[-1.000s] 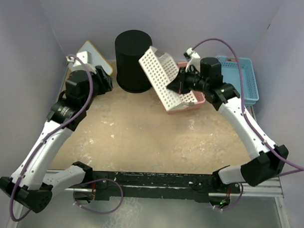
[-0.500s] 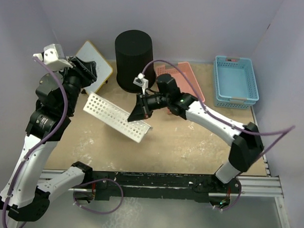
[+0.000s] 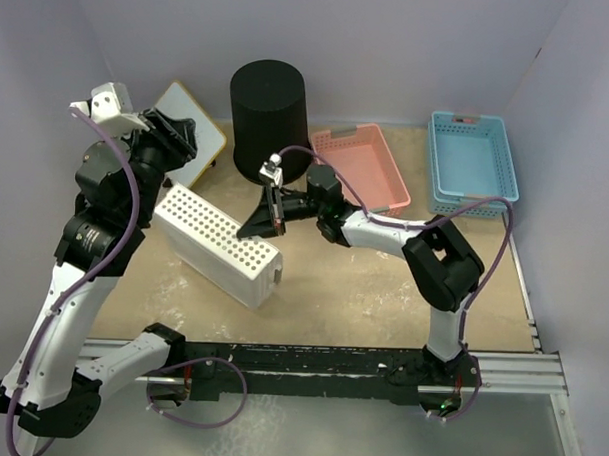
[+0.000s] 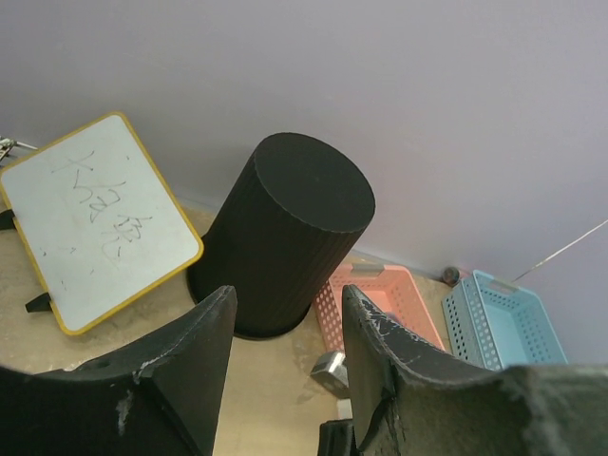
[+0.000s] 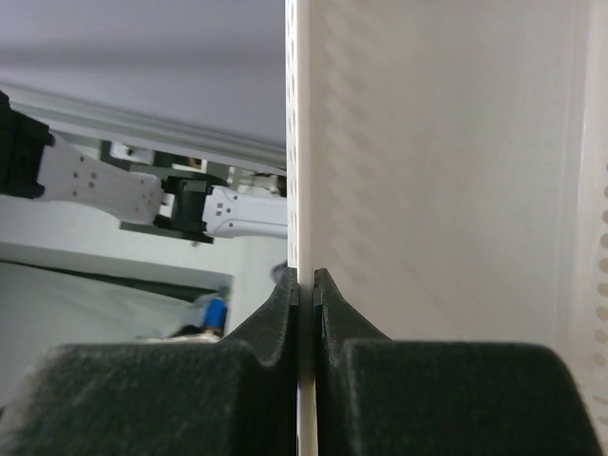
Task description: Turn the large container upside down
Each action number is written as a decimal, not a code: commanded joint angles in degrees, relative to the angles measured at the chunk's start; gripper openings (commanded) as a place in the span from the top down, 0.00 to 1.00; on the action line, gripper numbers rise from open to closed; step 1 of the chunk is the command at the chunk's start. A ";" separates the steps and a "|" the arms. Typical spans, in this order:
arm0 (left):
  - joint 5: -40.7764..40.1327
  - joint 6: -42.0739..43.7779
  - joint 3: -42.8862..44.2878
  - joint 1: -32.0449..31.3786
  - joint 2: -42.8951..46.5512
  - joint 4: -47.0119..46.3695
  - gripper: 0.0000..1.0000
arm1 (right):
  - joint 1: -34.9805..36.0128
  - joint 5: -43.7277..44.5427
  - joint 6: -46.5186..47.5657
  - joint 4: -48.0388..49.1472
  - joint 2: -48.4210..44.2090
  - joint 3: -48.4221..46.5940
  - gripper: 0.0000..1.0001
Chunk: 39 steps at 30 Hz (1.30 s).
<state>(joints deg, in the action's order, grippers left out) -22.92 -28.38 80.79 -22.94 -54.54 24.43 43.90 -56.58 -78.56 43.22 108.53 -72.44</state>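
Note:
A tall black ribbed bin [image 3: 268, 122] stands at the back of the table with its narrow closed end up and its wide end on the table. It also shows in the left wrist view [image 4: 285, 247]. My left gripper [image 3: 178, 139] is open and empty, raised to the left of the bin, which I see beyond its fingers [image 4: 287, 294]. My right gripper [image 3: 270, 215] is shut on the thin wall of the large container, a white lattice basket [image 3: 216, 245], just in front of the bin. The wall [image 5: 427, 190] sits between the jaws [image 5: 306, 285].
The white basket is held on its side at the left middle of the table. A pink basket [image 3: 362, 170] sits right of the bin and a stack of light-blue baskets [image 3: 472, 159] at the back right. A yellow-framed whiteboard [image 3: 193, 124] leans at the back left.
My right gripper carried the white basket from above the pink basket to the left middle, turning it onto its side and lowering it. My left arm rose and swung left.

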 commanded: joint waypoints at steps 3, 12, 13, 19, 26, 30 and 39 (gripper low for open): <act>0.85 -0.62 -0.19 0.09 -1.14 -2.52 0.54 | -2.58 1.32 -11.65 7.10 0.07 8.22 1.00; 0.77 -0.43 -1.79 0.10 -2.14 -2.28 0.55 | -10.20 8.34 3.49 -15.78 -6.13 15.55 1.00; 0.75 -0.45 -1.97 0.13 -2.23 -2.35 0.54 | -10.85 9.99 7.65 -21.76 -6.94 14.42 1.00; 1.26 -0.39 -2.80 0.14 -3.00 -2.11 0.54 | -11.38 19.04 25.31 -42.31 -6.96 6.76 0.61; 1.58 -0.53 -4.25 0.09 -3.29 -1.54 0.54 | -11.25 28.46 39.68 -58.18 -5.08 -1.02 0.39; 2.24 -0.24 -5.59 0.09 -3.74 -0.69 0.54 | -11.21 33.47 44.71 -62.92 -5.79 -3.13 0.38; 4.07 -0.53 -7.26 0.14 -5.17 0.71 0.54 | -6.77 27.07 47.26 -57.63 -4.45 -2.55 0.41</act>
<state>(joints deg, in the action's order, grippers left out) -19.97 -28.45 73.45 -22.94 -59.90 25.89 33.04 -25.21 -34.72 -16.40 104.22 -73.54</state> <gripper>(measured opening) 0.458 0.591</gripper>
